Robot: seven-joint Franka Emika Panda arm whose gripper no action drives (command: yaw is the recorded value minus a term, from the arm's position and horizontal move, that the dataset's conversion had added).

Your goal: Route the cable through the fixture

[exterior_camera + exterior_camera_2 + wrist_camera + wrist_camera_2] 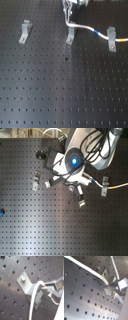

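Place: lab | Evidence: black perforated breadboard table (pixel 60 95), 3 bolted metal brackets (pixel 24 31)

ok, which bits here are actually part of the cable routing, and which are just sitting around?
In the job:
- cable, held in the gripper
- middle clip, cable lying across it
- right clip, cable already at it

Lying about:
- left clip, no cable near it
- small blue thing at the second exterior view's left edge

Even overhead light, low resolution, soft blur, wrist views glary.
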